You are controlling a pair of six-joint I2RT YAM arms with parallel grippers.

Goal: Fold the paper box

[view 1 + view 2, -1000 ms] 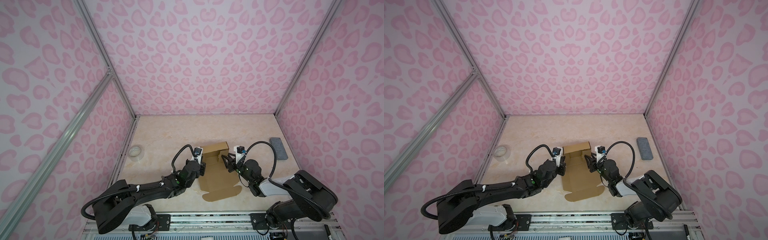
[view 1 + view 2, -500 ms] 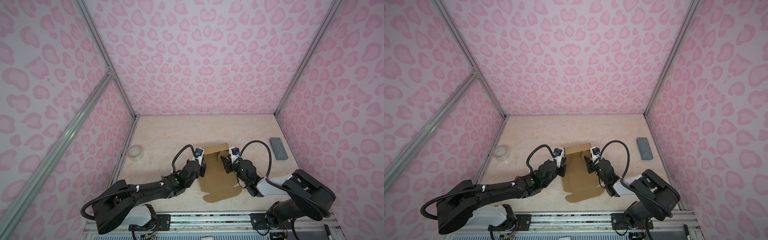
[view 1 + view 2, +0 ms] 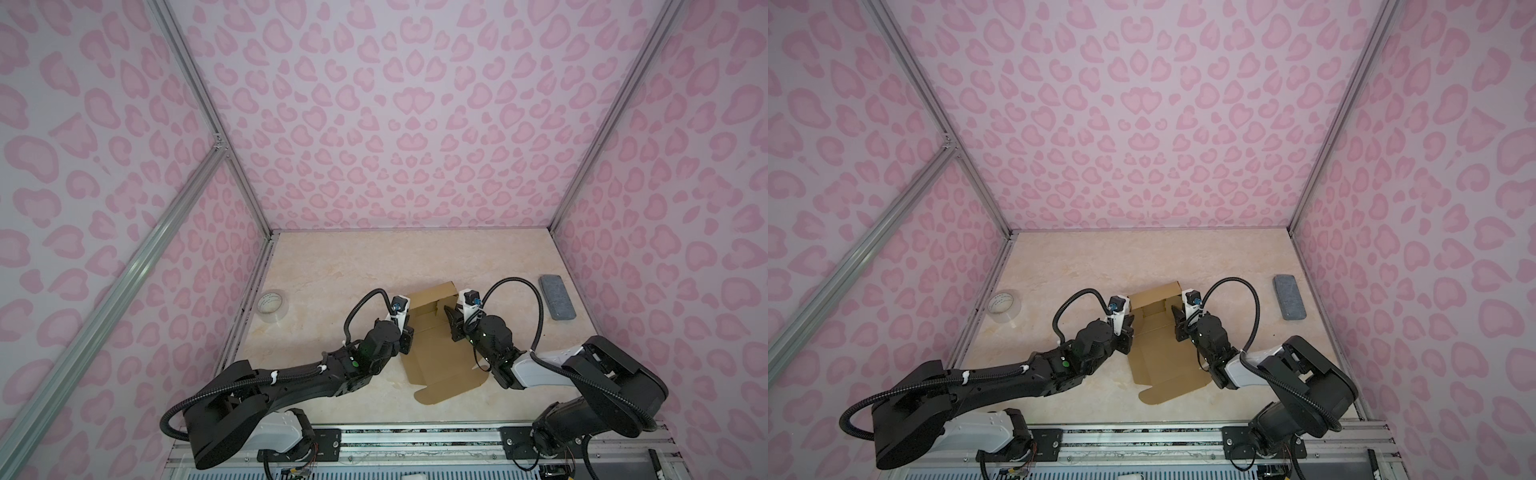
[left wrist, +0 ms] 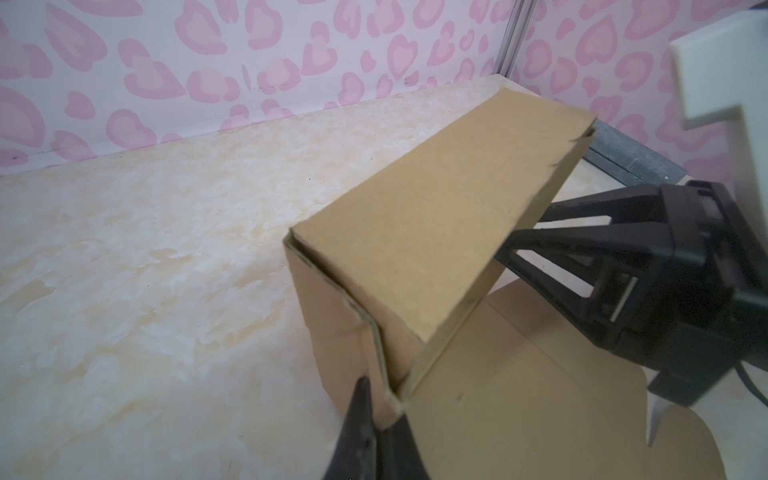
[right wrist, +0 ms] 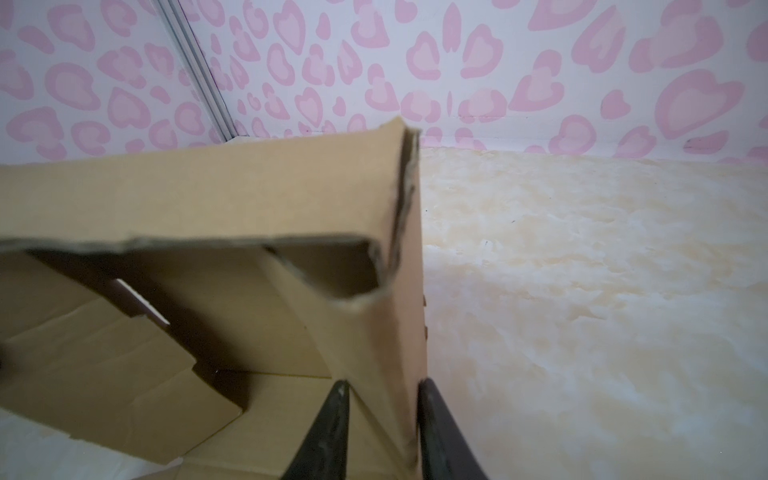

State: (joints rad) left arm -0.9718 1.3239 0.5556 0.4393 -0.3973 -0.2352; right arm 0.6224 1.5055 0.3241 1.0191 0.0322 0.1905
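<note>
The paper box (image 3: pixel 436 353) is brown cardboard lying partly folded near the table's front middle. Its back wall (image 3: pixel 430 297) and side walls stand up, and its front flap lies flat. My left gripper (image 3: pixel 405 330) is shut on the box's left side wall; in the left wrist view the fingers (image 4: pixel 361 415) pinch that wall's near edge. My right gripper (image 3: pixel 451 320) sits at the right side wall. In the right wrist view the gripper (image 5: pixel 382 390) has one finger inside and one outside the doubled wall (image 5: pixel 386 332), both touching cardboard.
A clear tape roll (image 3: pixel 271 304) lies by the left wall. A grey rectangular block (image 3: pixel 557 297) lies near the right wall. Pink patterned walls close in the beige table (image 3: pixel 374 257) on three sides; the rail runs along the front.
My right gripper has moved left onto the box's right side wall and its fingers have closed in on it. The left gripper has kept its grip and place.
</note>
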